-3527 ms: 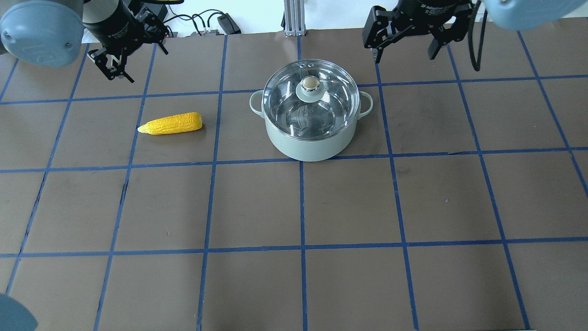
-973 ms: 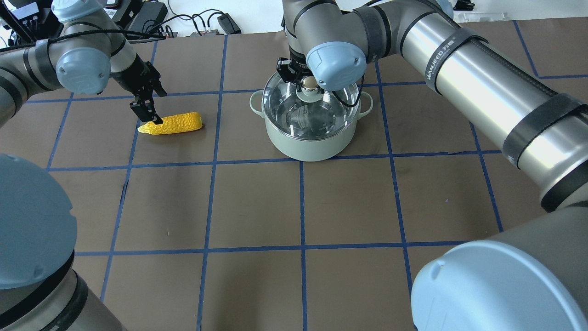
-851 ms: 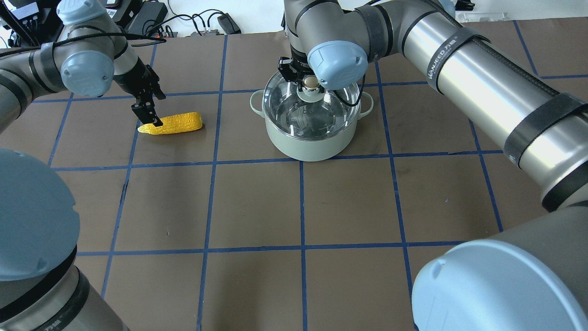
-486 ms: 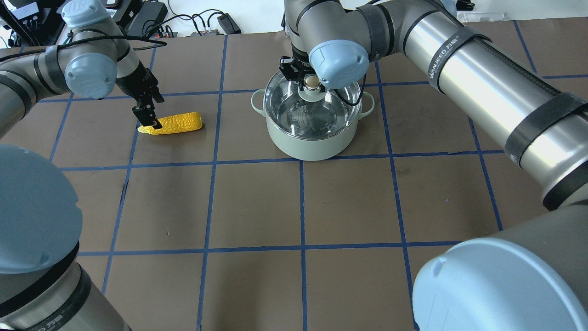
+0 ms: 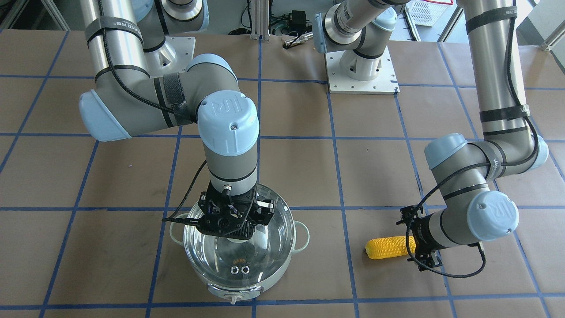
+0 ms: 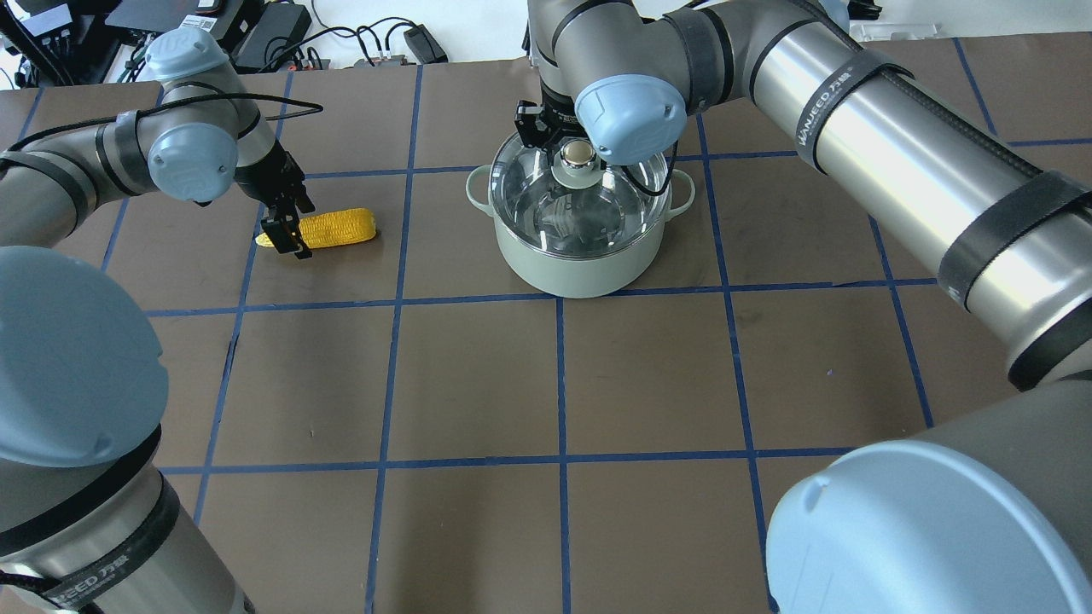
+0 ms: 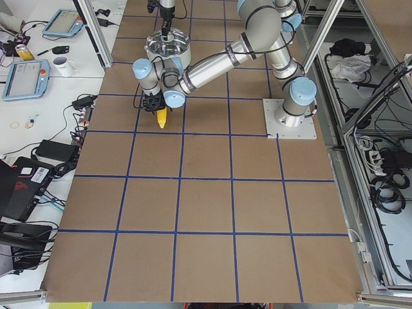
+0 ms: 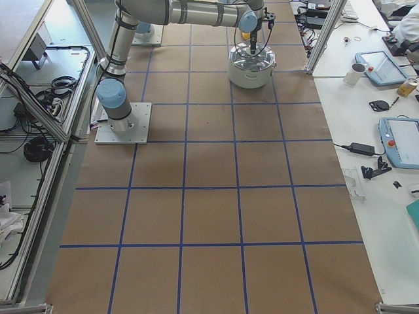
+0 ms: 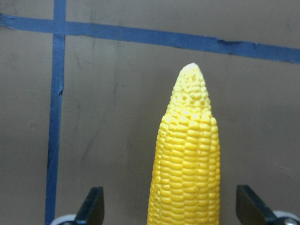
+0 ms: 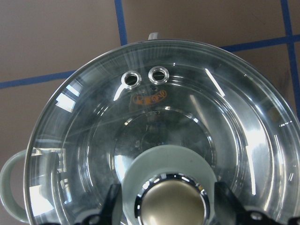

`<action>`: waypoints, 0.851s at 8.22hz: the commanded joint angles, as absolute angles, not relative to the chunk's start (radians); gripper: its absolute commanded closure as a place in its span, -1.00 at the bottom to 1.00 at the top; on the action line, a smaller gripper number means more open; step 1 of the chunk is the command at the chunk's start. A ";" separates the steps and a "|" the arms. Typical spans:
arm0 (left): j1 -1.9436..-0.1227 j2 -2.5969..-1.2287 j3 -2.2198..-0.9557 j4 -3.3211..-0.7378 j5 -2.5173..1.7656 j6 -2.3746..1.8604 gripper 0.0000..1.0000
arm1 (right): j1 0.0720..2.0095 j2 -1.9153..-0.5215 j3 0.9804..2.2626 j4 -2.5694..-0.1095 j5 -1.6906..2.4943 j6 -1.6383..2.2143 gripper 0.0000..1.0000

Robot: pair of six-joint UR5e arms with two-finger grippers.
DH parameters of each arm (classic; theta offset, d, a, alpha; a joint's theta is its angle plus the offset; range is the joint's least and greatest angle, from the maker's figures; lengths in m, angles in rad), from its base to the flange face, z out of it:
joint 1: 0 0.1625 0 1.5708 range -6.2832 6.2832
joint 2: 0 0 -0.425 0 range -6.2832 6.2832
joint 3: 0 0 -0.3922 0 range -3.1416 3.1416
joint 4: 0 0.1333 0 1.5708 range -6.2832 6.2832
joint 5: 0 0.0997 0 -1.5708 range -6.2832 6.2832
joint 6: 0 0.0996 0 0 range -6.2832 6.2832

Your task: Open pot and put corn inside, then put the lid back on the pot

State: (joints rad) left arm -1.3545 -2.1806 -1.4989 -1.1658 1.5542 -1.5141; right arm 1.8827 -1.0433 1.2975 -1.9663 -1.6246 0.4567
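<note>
The yellow corn point(image 6: 334, 228) lies on the table left of the pot, tapered tip pointing left. My left gripper point(image 6: 286, 232) is open and low over the corn's tip half; in the left wrist view the corn point(image 9: 187, 159) lies between the two spread fingers point(image 9: 93, 208). The mint-green pot point(image 6: 580, 266) stands at the back centre with the glass lid point(image 6: 533, 192) on it. My right gripper point(image 10: 169, 206) is open, its fingers on either side of the beige knob point(image 6: 577, 154), apart from it. The front view shows the lid point(image 5: 267, 240) and corn point(image 5: 388, 247).
The brown table has a blue tape grid. The two arm bases point(image 5: 362, 70) stand at the robot's side. Cables and power bricks point(image 6: 409, 38) lie beyond the far edge. The right arm's long links point(image 6: 896, 162) cross above the table's right half.
My left gripper has come down and a little right, from beside the corn's tip to straddling it. My right gripper stays at the lid knob; the pot has shifted slightly.
</note>
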 commanded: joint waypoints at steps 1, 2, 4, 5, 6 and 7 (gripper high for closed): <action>-1.356 -2.201 -1.505 -1.166 1.552 -1.511 -1.00 | 1.882 -1.045 1.296 -1.968 -1.624 0.456 -0.31; -1.358 -2.201 -1.503 -1.166 1.552 -1.508 -1.00 | 1.881 -1.043 1.296 -2.009 -1.624 0.454 -0.20; -1.364 -2.198 -1.500 -1.164 1.555 -1.494 -0.83 | 1.881 -1.043 1.298 -2.013 -1.624 0.454 0.19; -1.374 -2.197 -1.499 -1.157 1.554 -1.493 -0.72 | 1.881 -1.043 1.298 -2.013 -1.624 0.456 0.19; -1.387 -2.201 -1.500 -1.138 1.554 -1.482 -0.72 | 1.881 -1.043 1.298 -2.013 -1.624 0.454 0.19; -1.391 -2.203 -1.502 -1.132 1.554 -1.470 -0.74 | 1.881 -1.043 1.299 -2.013 -1.624 0.454 0.21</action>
State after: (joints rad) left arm -1.3772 -2.1998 -1.5003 -1.1498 1.5541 -1.4880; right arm 1.8807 -1.0432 1.2976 -2.0120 -1.6244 0.4547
